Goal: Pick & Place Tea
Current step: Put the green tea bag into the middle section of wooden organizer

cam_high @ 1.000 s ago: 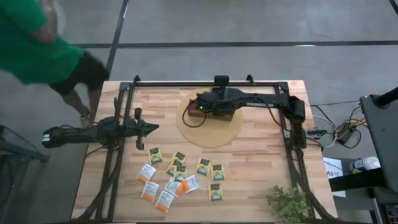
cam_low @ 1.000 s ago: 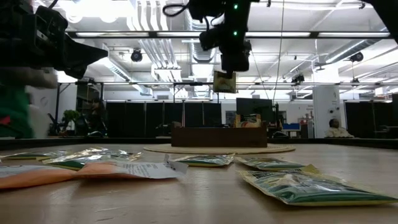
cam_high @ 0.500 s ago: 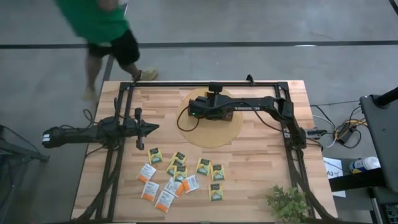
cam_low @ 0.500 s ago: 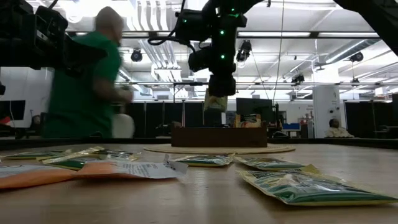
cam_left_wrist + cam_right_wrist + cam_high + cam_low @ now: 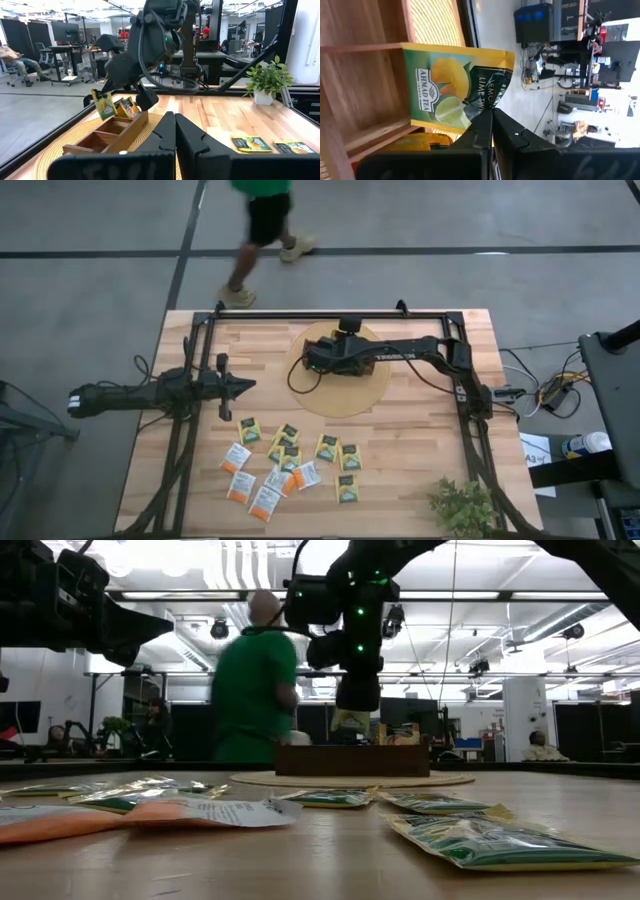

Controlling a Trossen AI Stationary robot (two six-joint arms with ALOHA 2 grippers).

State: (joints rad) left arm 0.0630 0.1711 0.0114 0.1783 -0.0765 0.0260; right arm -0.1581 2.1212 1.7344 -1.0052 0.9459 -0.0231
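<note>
My right gripper hangs over the middle of the brown wooden tray, shut on a yellow-green tea packet, which also shows in the left wrist view. The tray rests on a round woven mat and has other packets standing in it. Several more tea packets lie flat on the table toward the near edge. My left gripper waits shut and level at the table's left, touching nothing. My right gripper pinches the packet between its two fingers at the edge beside its dark panel. The fingers slant down from above. The packet hangs tilted below them at the tray's middle compartment; I cannot tell whether its lower end touches the wood.
A small green plant stands at the near right corner. A black frame rail borders the table. A person in a green shirt walks past beyond the far edge. Bare wood lies to the right of the mat.
My right gripper has come down toward the tray with the packet and has rolled a little, staying shut on it. The packet, earlier well above the tray, now hangs at the tray's rim. The person has walked along the far side from left toward the middle.
</note>
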